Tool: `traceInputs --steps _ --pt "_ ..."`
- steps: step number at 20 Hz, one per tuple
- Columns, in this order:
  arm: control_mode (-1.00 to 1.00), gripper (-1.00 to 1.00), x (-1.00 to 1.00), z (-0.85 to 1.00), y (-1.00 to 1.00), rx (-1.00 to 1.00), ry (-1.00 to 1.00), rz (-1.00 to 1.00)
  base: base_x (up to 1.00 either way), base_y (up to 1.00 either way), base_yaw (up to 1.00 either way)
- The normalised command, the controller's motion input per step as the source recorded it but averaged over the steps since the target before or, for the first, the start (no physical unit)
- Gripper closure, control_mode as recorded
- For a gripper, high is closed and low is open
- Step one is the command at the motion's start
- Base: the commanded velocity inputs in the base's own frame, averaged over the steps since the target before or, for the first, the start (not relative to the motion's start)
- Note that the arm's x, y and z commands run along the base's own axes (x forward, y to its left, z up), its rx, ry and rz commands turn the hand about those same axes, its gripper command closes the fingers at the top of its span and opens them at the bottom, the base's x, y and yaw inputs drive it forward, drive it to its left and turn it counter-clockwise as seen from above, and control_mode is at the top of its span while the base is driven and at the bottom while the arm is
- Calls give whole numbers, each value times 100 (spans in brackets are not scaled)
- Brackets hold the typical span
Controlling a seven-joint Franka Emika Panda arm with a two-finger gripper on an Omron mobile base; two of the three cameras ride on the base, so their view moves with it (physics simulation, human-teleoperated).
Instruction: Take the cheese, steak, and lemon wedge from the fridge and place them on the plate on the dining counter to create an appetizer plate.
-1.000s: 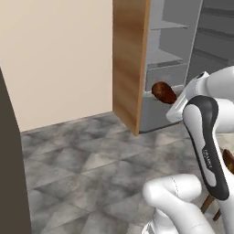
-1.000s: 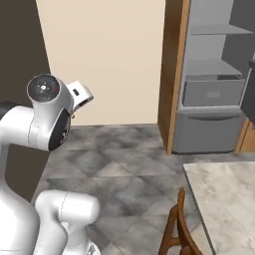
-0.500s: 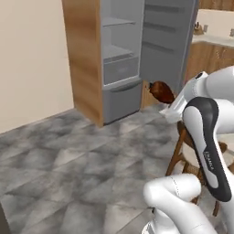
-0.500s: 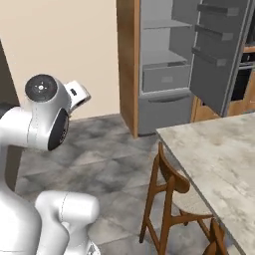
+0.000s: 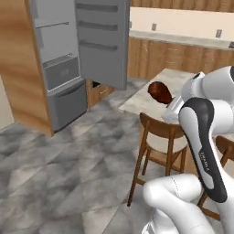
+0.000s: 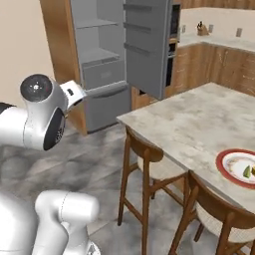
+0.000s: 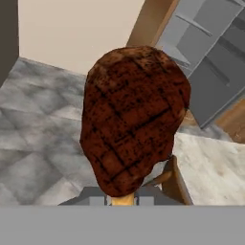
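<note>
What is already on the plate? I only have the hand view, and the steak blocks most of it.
Observer: The plate on the dining counter holds a small green lemon wedge and a yellow wedge.
Operator: Is the fridge shut?
Observer: No, the fridge stands open, its door swung out.
Operator: Where is the steak relative to the counter?
Observer: In the left base view the steak, in the hand, hangs above a wooden stool at the counter's edge.

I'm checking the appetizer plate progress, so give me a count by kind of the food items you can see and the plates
Steak: 1, in the gripper
Lemon wedge: 1, on the plate
Yellow wedge: 1, on the plate
Plate: 1
Total: 4
</note>
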Motion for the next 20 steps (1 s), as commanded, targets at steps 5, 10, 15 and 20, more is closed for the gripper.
traceInputs --steps 5,10,15,20 --pt "100 100 0 0 0 0 0 0 -28 -53 -56" --pt "100 100 0 0 0 0 0 0 -2 -83 -52" --pt "100 100 0 0 0 0 0 0 53 -48 -50" --pt "100 100 0 0 0 0 0 0 92 39 -54"
